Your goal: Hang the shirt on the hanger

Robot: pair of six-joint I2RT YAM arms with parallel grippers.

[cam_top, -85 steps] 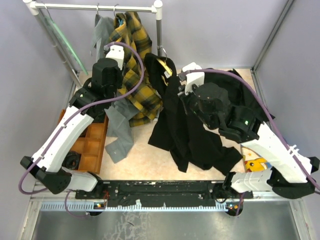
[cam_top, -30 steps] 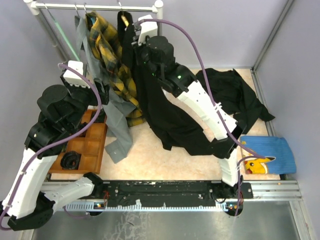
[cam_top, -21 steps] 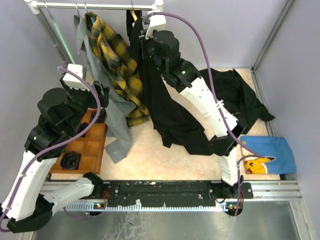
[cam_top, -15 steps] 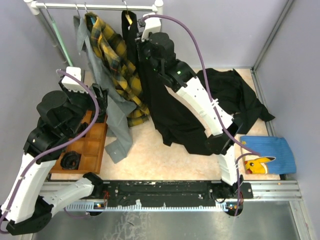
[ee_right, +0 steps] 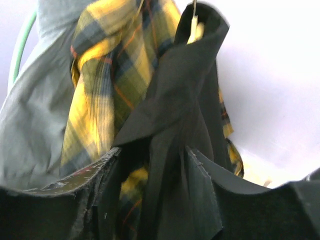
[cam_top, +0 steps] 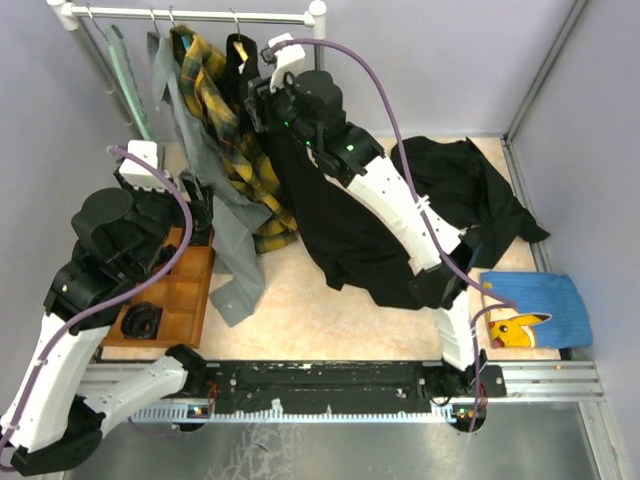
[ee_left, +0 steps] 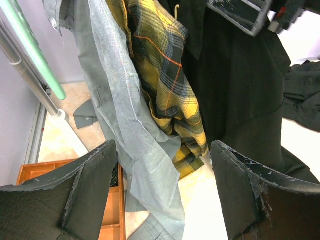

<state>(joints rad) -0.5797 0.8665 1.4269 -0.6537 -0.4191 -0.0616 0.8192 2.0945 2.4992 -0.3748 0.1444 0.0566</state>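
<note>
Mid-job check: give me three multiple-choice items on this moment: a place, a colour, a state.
1. The shirt on its hanger is: A on the rail, right of the plaid shirt; B on a chair; C on the floor.
2. The bare hanger at the rail's left end is: A red; B pale green; C white.
3. The left gripper is: A shut on cloth; B shut, empty; C open, empty.
A: it hangs from the rail. B: its bar shows green. C: its fingers stand apart around nothing.
</note>
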